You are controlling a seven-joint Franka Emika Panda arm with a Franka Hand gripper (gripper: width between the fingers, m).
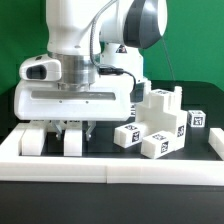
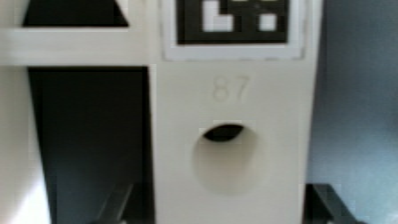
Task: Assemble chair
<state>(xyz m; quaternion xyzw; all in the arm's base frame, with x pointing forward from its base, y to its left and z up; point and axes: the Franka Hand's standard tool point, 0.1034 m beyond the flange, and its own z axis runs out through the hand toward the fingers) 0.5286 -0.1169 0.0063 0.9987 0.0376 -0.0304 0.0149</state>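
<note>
The chair is partly put together. In the wrist view a long white chair part (image 2: 228, 110) carries a black-and-white tag (image 2: 237, 25) and a dark hole (image 2: 222, 132). My gripper (image 2: 222, 206) straddles this part, with one dark finger (image 2: 118, 205) close against each side. In the exterior view the gripper (image 1: 74, 128) reaches down over that part (image 1: 72, 143) near the front wall. A second white bar of the same part (image 1: 35, 140) stands just to the exterior view's left of it. The tagged seat with its legs lies to the exterior view's right.
A low white border wall (image 1: 110, 170) runs along the front of the black table, with a corner piece (image 1: 213, 145) at the exterior view's right. The wide white gripper body (image 1: 75, 100) hides what lies behind it.
</note>
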